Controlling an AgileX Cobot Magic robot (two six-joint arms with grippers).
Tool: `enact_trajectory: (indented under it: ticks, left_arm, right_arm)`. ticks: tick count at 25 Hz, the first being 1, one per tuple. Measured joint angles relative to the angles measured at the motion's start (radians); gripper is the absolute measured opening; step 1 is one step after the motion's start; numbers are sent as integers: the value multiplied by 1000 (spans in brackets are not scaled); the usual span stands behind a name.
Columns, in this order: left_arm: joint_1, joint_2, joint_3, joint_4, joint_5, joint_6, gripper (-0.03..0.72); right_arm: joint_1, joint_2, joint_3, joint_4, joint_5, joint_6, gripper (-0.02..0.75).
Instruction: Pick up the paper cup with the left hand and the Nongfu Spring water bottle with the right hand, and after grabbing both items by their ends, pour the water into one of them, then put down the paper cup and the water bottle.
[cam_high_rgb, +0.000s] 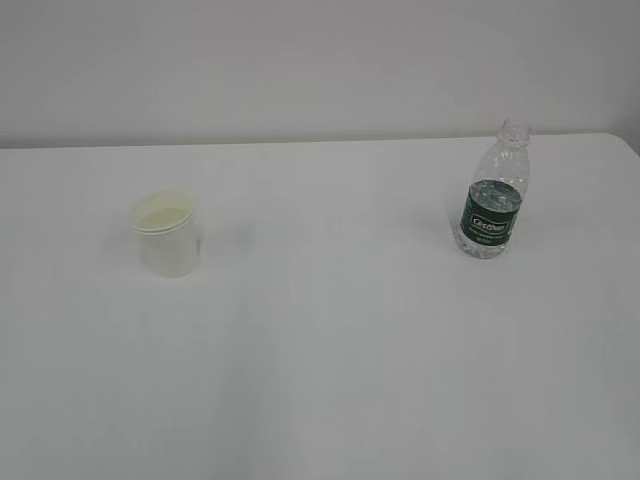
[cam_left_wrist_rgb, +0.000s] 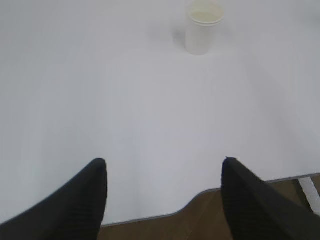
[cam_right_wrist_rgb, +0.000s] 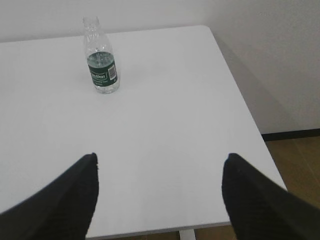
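Note:
The white paper cup (cam_high_rgb: 166, 234) stands upright on the left of the white table (cam_high_rgb: 330, 350), and its cream inside shows. In the left wrist view the paper cup (cam_left_wrist_rgb: 203, 26) is far ahead. My left gripper (cam_left_wrist_rgb: 164, 161) hangs open and empty over the table's near edge. The Nongfu Spring water bottle (cam_high_rgb: 494, 197) stands upright and uncapped on the right, with clear water in its lower half. In the right wrist view the bottle (cam_right_wrist_rgb: 101, 58) is far ahead and to the left. My right gripper (cam_right_wrist_rgb: 160, 156) is open with nothing in it. Neither arm shows in the exterior view.
The table's near edge (cam_left_wrist_rgb: 165, 214) runs under the left gripper, with brown floor (cam_left_wrist_rgb: 200, 220) below it. The table's right edge (cam_right_wrist_rgb: 240, 100) lies close to a white wall (cam_right_wrist_rgb: 270, 45). A pale wall (cam_high_rgb: 300, 60) rises behind the table.

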Motion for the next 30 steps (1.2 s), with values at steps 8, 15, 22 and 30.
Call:
enact_trajectory:
  ticks: [8, 15, 22, 30]
  left_arm:
    - [0, -1, 42, -12, -7, 2, 495]
    - [0, -1, 53, -12, -52, 2, 486]
    - [0, -1, 75, -12, -104, 2, 475]
    - [0, -1, 81, -12, -112, 2, 457]
  right_arm:
    - [0, 0, 85, 5, 0, 0, 586]
    - [0, 0, 148, 6, 0, 0, 586]
    - [0, 0, 194, -7, -40, 0, 586]
    - [0, 0, 223, -29, -113, 0, 586]
